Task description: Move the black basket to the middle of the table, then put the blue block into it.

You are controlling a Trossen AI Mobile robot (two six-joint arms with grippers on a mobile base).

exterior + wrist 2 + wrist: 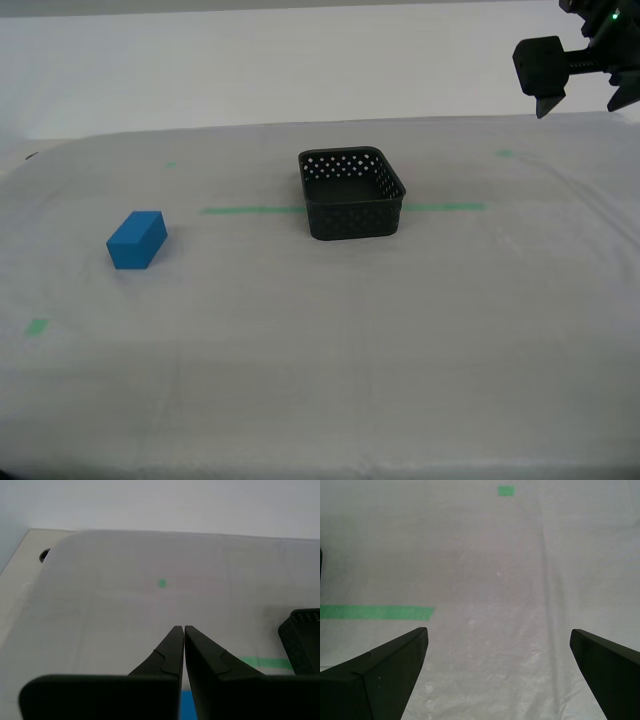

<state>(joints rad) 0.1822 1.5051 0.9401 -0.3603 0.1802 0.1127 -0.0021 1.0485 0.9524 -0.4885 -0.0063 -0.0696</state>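
Observation:
The black basket (351,193) stands upright on the table (320,380) near the middle of the exterior view, across the green tape line (250,210). The blue block (138,240) lies on the cloth toward the exterior view's left, apart from the basket. My first gripper (578,105) hangs open and empty, high at the exterior view's right; its wrist view shows its fingers spread wide (497,632) over bare cloth. My second gripper (184,628) is shut on nothing. Below its fingers a sliver of the blue block (186,706) shows, with the basket's corner (302,640) off to one side.
Small green tape bits lie on the cloth (37,326), (505,153). The tape line's end (375,612) and one bit (506,490) show below my first gripper. Beyond the cloth's rounded corner there is a beige surface with a dark hole (45,555). A pale wall stands behind the table.

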